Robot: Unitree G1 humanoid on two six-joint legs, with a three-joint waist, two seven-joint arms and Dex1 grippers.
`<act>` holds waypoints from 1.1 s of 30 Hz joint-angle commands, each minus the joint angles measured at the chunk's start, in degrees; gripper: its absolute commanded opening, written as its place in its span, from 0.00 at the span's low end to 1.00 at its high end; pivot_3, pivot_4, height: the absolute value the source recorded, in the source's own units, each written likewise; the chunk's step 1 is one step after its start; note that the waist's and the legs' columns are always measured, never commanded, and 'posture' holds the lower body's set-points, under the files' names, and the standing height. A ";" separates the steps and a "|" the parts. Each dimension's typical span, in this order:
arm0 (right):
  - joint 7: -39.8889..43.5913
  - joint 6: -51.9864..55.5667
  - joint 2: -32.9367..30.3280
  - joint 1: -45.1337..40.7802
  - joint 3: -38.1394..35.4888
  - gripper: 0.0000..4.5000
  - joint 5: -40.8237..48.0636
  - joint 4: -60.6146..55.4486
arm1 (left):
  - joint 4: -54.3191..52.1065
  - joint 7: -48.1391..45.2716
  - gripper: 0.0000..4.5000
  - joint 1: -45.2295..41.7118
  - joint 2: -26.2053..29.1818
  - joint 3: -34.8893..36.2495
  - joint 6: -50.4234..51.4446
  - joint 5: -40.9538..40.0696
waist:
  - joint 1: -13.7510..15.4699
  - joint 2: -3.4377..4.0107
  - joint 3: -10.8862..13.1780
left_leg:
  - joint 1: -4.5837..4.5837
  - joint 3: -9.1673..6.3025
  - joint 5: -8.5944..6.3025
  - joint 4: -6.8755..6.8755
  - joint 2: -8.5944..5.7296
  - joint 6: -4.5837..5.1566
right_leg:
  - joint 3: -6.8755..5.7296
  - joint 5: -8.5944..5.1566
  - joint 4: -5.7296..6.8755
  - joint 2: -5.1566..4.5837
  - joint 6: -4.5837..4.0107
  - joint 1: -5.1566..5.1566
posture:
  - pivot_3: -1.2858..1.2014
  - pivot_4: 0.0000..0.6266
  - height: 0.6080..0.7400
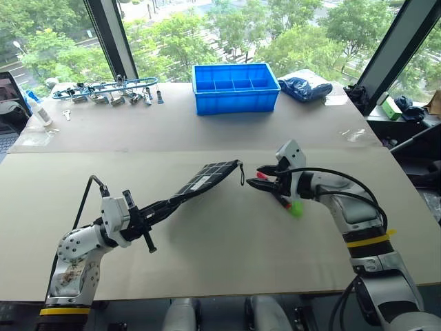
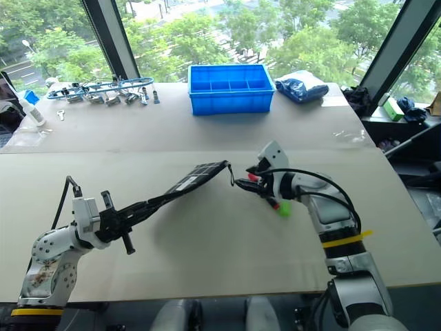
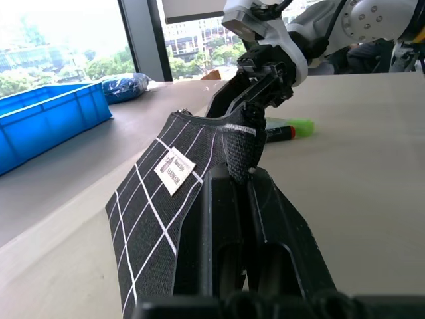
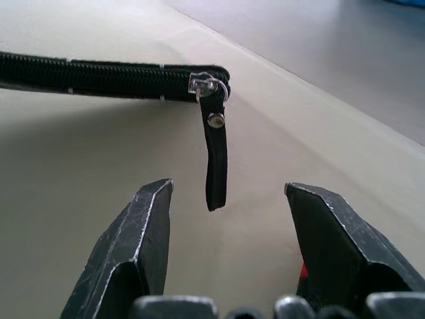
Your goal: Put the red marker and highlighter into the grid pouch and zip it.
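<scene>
My left gripper (image 1: 142, 219) is shut on the near end of the grid pouch (image 1: 207, 178), a black case with white lines, and holds it tilted up off the table. A black pull cord (image 4: 214, 153) hangs from the zipper slider at the pouch's far end. My right gripper (image 4: 229, 193) stands open just short of that cord, with nothing between its fingers. On the table below the right gripper lie the light green highlighter (image 1: 295, 209) and, beside it, the red marker (image 3: 277, 133), partly hidden by the gripper. Both are outside the pouch.
A blue plastic bin (image 1: 236, 96) stands at the back of the table. Metal tools (image 1: 110, 91) lie at the back left, with a white bottle (image 1: 38, 110) nearby. At the back right is a blue bag (image 1: 306, 87).
</scene>
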 commanded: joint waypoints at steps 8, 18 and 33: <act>0.97 -0.87 1.09 -2.15 0.76 0.67 -1.42 2.37 | -2.20 -0.99 0.00 -0.01 -0.47 -1.11 -0.55 -0.55 | -0.06 0.00 0.00 | 0.00 -0.01 0.00 -0.01 0.01 0.00 | -0.01 0.00 0.01 0.00 0.00 -0.01 | 0.52 0.24 1.00; 2.63 -1.51 1.02 -1.08 0.56 0.00 -1.06 1.08 | -2.41 -0.62 0.00 0.66 -0.83 -1.47 -0.75 -0.25 | -0.04 0.00 0.00 | 0.00 -0.03 0.00 0.00 0.01 0.00 | 0.00 0.00 0.01 0.00 0.00 -0.01 | 0.52 0.24 1.00; 9.58 5.03 -3.18 4.12 0.85 0.00 5.01 -13.69 | -0.60 0.54 0.00 -0.87 -1.66 -1.81 -0.88 0.41 | -0.09 0.00 0.00 | 0.04 -0.32 -0.01 0.00 0.01 0.02 | 0.01 0.00 0.01 0.00 0.00 0.01 | 0.52 0.24 1.00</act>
